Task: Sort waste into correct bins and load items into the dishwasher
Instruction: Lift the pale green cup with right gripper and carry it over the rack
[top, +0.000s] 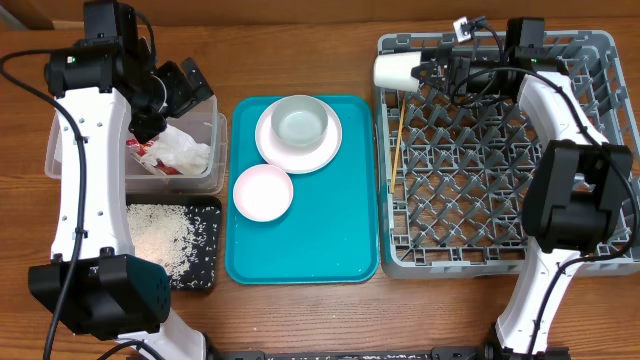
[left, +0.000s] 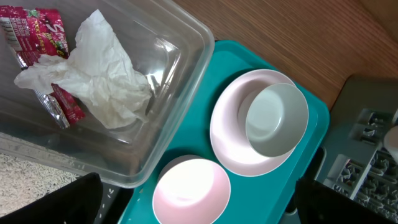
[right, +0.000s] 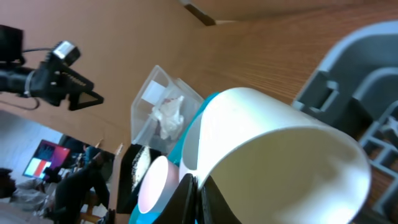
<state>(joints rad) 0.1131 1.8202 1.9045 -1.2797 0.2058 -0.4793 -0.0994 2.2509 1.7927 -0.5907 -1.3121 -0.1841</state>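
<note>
overhead: right fingers (top: 432, 70) clamp cup (top: 397, 70) at rack (top: 470, 265) edge — left fingers (top: 190, 88) wide, empty, near tub (top: 221, 150) rim.

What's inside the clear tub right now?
A crumpled white tissue lies in the clear tub, on top of a red snack wrapper. The tissue covers the wrapper's middle, and anything else beneath it cannot be seen.

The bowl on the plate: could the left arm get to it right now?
Probably yes. The left gripper is open and empty above the tub, and the bowl sits uncovered right beside it with nothing between.
</note>
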